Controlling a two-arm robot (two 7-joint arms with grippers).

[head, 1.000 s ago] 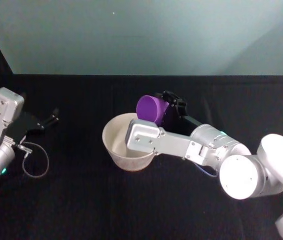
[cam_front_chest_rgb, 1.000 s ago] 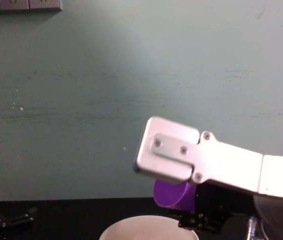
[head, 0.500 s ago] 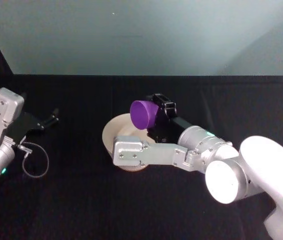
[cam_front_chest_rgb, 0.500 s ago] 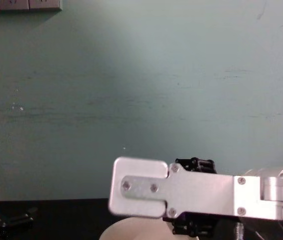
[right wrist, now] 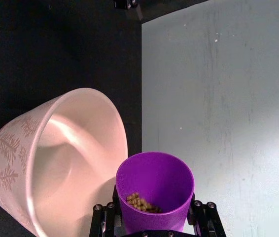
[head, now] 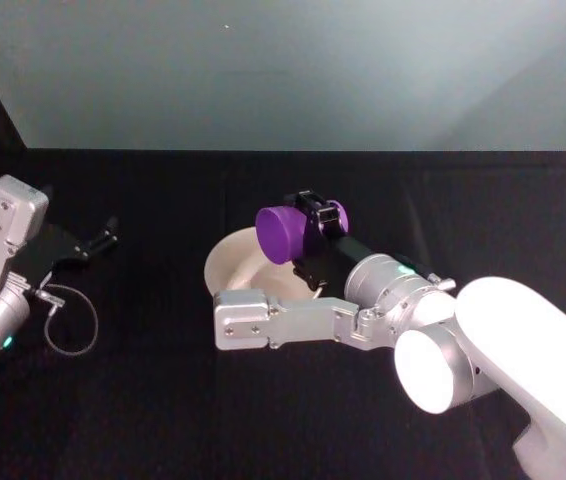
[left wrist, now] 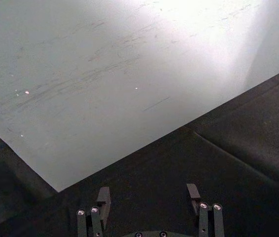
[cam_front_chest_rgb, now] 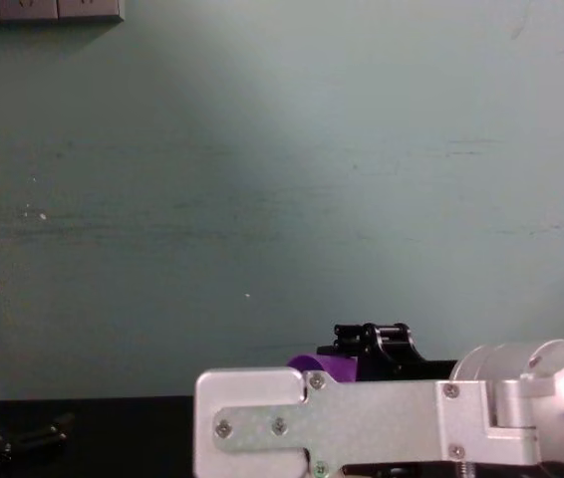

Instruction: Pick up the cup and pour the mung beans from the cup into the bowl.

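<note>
Purple cup (right wrist: 155, 183), pink leaf-patterned bowl (right wrist: 12, 151)

so the small purple cup (head: 285, 234) sits tipped on its side just above the middle of the head view, open mouth facing frame-left, a little heap of mung beans (right wrist: 139, 203) inside, right by the rim of the wide, upright pale pinkish bowl (head: 231, 263) with leaf patterns outside

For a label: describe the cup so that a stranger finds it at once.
On the black table, find the wide pale bowl. The right end effector holds the cup beside its rim. It alone is bright purple, far narrower than the bowl.
</note>
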